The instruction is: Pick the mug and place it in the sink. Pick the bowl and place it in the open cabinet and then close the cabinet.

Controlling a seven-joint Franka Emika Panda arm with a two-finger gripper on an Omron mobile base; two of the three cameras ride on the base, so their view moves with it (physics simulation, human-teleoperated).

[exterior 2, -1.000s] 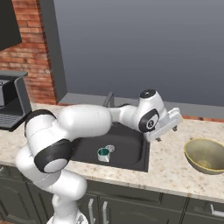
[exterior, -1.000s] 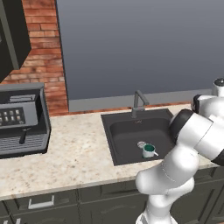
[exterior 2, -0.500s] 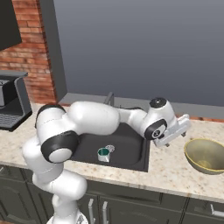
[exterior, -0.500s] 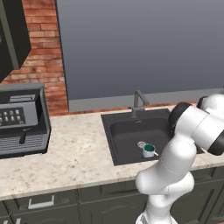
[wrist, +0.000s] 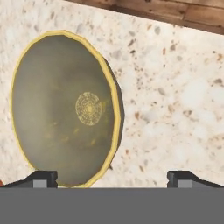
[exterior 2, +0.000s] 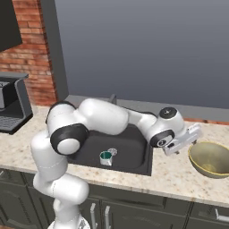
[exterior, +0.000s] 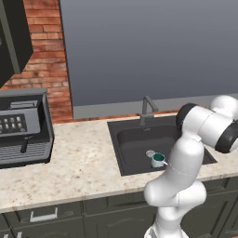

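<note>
Sink (exterior: 135, 139) sits dark in the speckled counter (exterior: 79, 162), and I see the mug (exterior 2: 105, 157) upright inside it beside the drain. Right of the basin rests the bowl (exterior 2: 210, 158); my gripper (wrist: 112, 178) hovers just above it, fingers (wrist: 43, 178) spread wide, holding nothing.

No readable text, label, brand or number shows on anything here

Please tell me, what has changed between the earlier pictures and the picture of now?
The arm swung toward the bowl, carrying the open, empty end effector from above the counter just right of the sink to just beside the bowl. Nothing was gripped or released. The mug stayed in the sink, and the bowl stayed on the counter.
</note>
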